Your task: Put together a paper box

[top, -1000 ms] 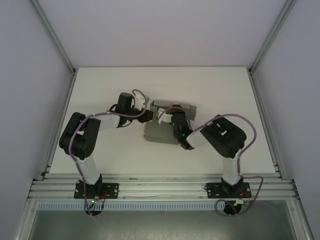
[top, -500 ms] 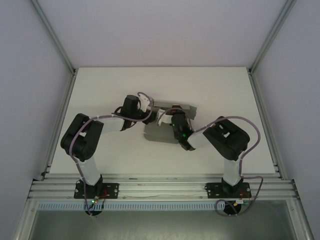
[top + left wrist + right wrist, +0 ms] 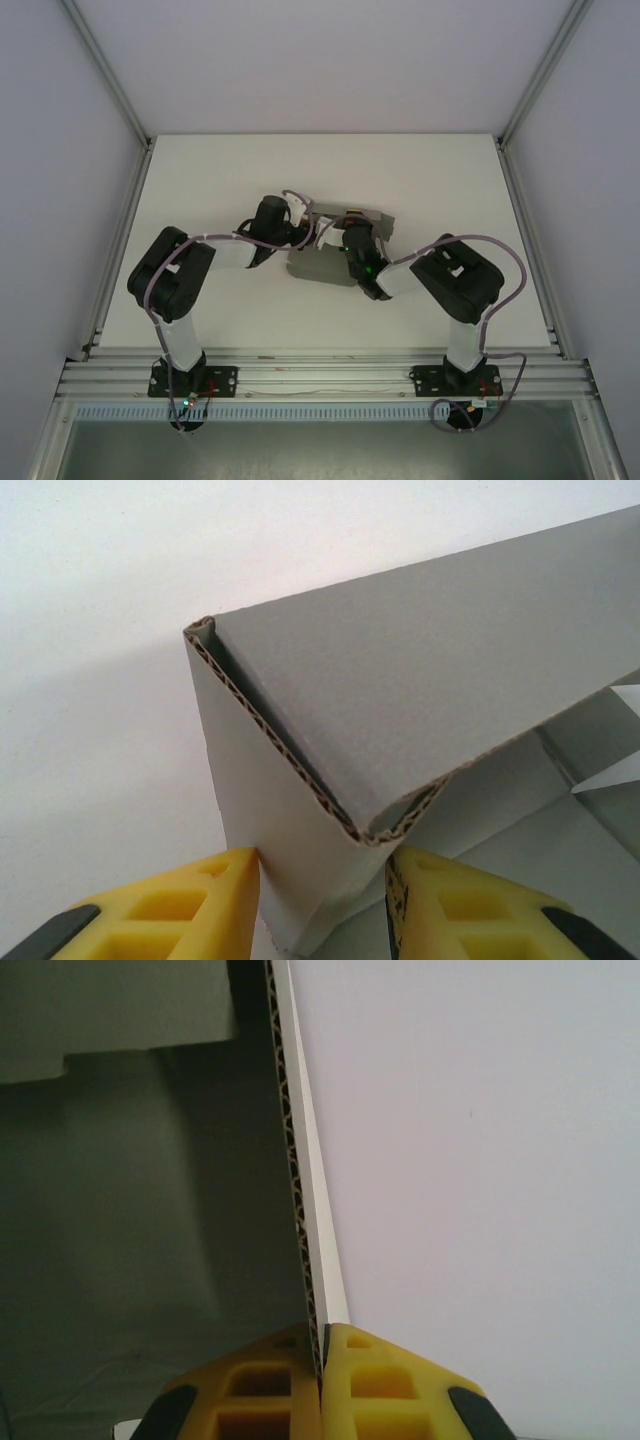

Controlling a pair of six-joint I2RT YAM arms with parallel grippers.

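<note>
Movement over the last second came from the left arm, which swung in across the counter (image 3: 200, 180) until the left gripper (image 3: 320, 880) straddled a folded-over corner of the paper box (image 3: 322, 265). Its jaws sat just beside either face of that wall; whether they pressed it, I could not tell. The right gripper (image 3: 322, 1360) had its jaws pinched tight on an upright wall. The box lay mid-counter, half-formed. Both arms were now probably placed to crease that fold.

2 black-and-white arms (image 3: 170, 290), purple cables (image 3: 500, 258), yellow claw fingers (image 3: 170, 910), green LED (image 3: 368, 268)
</note>
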